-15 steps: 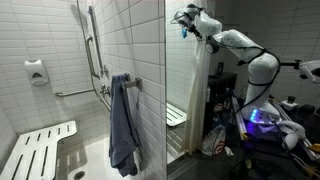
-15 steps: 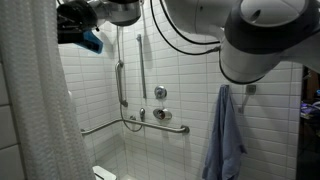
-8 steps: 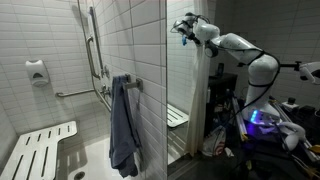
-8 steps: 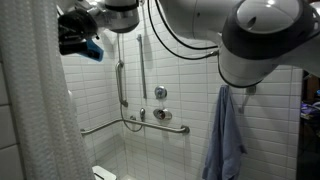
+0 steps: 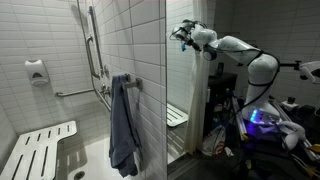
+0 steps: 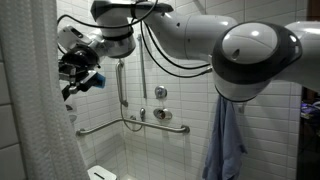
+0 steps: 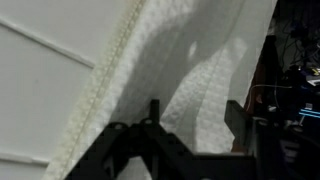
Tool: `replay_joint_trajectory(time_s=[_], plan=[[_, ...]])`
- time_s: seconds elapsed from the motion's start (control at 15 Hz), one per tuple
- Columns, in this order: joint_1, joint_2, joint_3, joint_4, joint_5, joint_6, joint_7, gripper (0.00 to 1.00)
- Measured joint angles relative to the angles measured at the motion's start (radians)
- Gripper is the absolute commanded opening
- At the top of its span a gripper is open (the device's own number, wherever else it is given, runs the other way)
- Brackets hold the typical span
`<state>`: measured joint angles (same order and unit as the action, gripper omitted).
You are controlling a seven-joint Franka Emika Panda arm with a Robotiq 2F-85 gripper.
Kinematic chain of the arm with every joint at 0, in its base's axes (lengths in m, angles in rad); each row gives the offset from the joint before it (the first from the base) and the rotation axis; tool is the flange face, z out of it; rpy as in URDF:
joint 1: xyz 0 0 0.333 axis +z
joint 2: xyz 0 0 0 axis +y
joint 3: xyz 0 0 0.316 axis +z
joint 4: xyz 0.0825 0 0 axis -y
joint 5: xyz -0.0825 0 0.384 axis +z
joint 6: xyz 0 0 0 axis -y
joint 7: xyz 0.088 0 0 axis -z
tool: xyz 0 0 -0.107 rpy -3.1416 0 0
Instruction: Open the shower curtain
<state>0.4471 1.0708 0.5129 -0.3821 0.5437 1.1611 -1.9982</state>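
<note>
Gripper (image 6: 80, 72) sat wide open at the curtain (image 6: 35, 110) edge — fabric between the jaws, nothing clamped. Curtain looked partly bunched aside; grab-and-pull probably remained.

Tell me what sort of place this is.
A tiled shower stall, probably in an accessible bathroom: a white shower curtain hangs at its opening, grab bars run along the tile wall, and a slatted seat is mounted inside.
</note>
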Motion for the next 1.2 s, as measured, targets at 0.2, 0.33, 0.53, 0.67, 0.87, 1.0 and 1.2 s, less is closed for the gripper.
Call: replay_joint_trajectory(time_s=[0.2,0.33,0.53,0.67,0.87,1.0,1.2], plan=[[-0.004,0.001,-0.003,-0.003,-0.002,-0.002,0.002,1.00],[-0.007,-0.002,-0.011,-0.001,-0.012,0.014,0.002,1.00],[-0.016,-0.019,-0.029,0.000,-0.040,0.060,0.006,1.00],[-0.022,-0.034,-0.046,0.000,-0.066,0.095,0.013,1.00],[-0.023,-0.047,-0.078,0.028,-0.109,0.111,0.050,1.00],[-0.024,-0.061,-0.098,0.028,-0.135,0.120,0.080,1.00],[-0.023,-0.084,-0.127,0.028,-0.171,0.125,0.134,1.00]])
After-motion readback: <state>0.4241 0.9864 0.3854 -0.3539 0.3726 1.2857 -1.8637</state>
